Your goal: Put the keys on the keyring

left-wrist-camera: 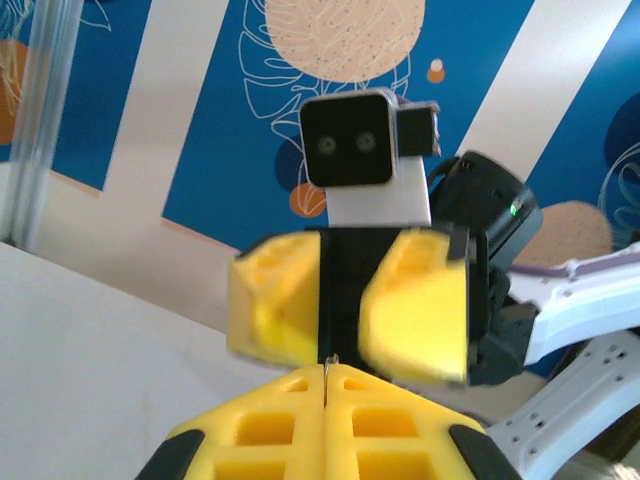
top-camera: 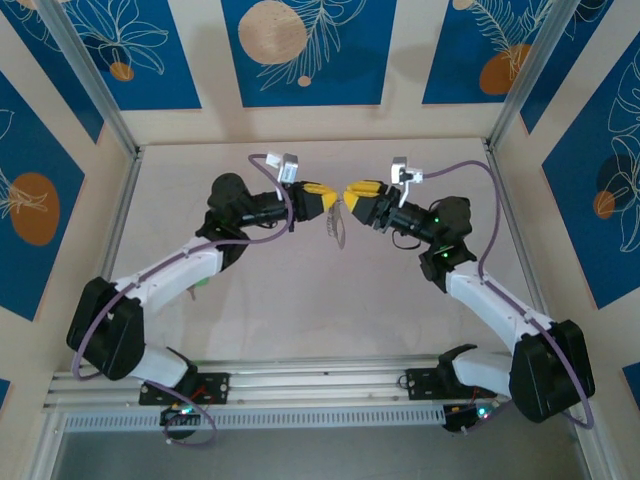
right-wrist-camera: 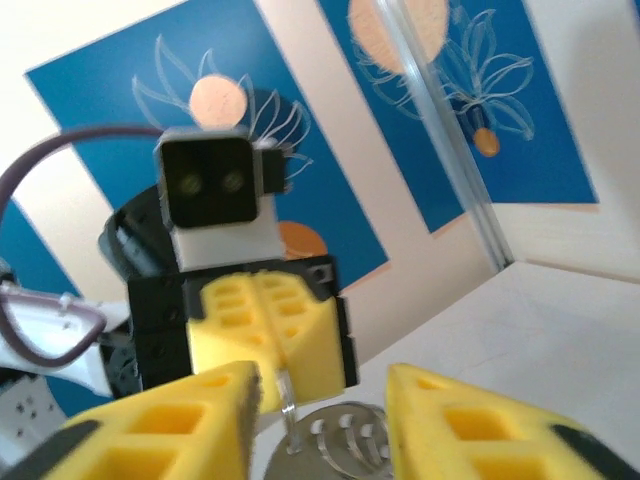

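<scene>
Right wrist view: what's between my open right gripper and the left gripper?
The keyring, a thin silvery metal loop, hanging from the shut left gripper; it shows there and in the top external view.

One left tool, one right tool, one keyring, keys too blurred to count.

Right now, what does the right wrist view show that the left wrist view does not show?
Right wrist view: the right fingers stand apart, and a silvery slotted metal piece hangs under the shut left fingers. Left wrist view: a thin metal edge pinched between the left fingers, and a green light on the right arm. Both: the opposite arm's camera facing, the blue patterned wall, the table.
</scene>
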